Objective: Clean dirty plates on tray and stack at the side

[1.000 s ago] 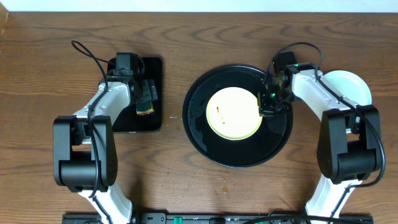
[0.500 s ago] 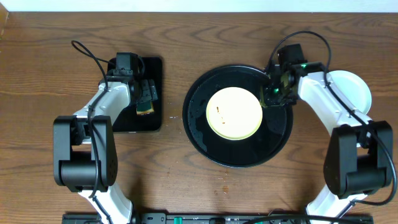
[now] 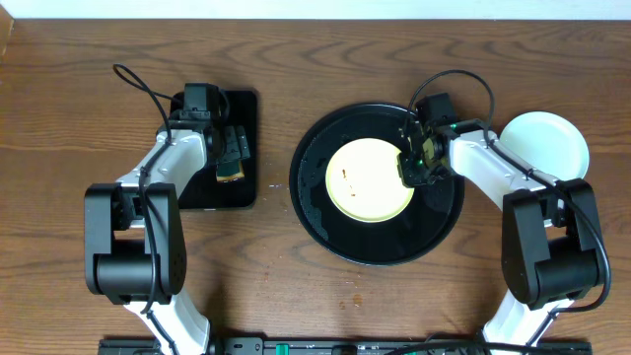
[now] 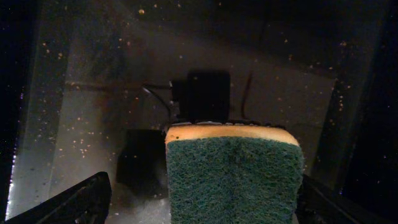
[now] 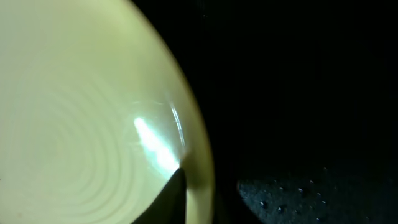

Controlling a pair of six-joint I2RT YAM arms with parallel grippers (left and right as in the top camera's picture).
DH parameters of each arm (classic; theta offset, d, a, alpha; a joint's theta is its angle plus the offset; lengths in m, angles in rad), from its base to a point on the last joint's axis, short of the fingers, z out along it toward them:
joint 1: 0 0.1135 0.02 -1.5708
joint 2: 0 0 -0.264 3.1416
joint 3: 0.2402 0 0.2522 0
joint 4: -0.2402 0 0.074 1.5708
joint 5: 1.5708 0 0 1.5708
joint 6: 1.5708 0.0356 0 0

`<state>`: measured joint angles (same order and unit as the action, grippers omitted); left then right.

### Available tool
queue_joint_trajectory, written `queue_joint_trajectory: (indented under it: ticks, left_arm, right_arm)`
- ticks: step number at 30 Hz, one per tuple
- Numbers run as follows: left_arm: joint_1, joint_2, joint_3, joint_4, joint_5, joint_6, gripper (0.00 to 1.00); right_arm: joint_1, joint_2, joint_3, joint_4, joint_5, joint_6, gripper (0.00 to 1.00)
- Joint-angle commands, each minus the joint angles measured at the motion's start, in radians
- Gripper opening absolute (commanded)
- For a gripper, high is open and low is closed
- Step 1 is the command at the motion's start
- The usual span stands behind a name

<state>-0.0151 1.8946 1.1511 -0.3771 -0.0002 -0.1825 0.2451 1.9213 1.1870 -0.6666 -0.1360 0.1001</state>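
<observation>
Movement showed only on the right: that claw (image 3: 414, 166) had swung inward across the round tray (image 3: 325, 222) to the right edge of the yellow plate (image 3: 370, 179), which lay mid-tray, 1 fingertip (image 5: 173, 193) over its lip; its opening I could not tell. The left claw (image 3: 229, 153) stayed over the rectangular tray (image 3: 246, 108), its sponge (image 4: 233, 180) between wide fingers, grip unclear.

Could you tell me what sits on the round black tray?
One pale yellow plate with small brown specks lies on the tray. The right claw covers its right edge, hiding that part.
</observation>
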Motion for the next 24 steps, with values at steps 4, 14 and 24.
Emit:
queue_joint_trajectory:
  ticks: [4, 14, 24]
  left_arm:
    - [0.002, 0.001, -0.004, 0.000, -0.012, 0.006, 0.91]
    - [0.002, 0.001, -0.004, 0.027, -0.011, 0.005, 0.91]
    - [0.002, 0.001, -0.027, -0.109, 0.018, 0.005, 0.68]
  right_arm:
    - [0.005, 0.006, -0.029, 0.016, 0.057, -0.004, 0.01]
    - [0.005, 0.006, -0.029, 0.003, 0.023, -0.004, 0.01]
    - [0.005, 0.006, -0.030, 0.005, 0.023, -0.004, 0.02]
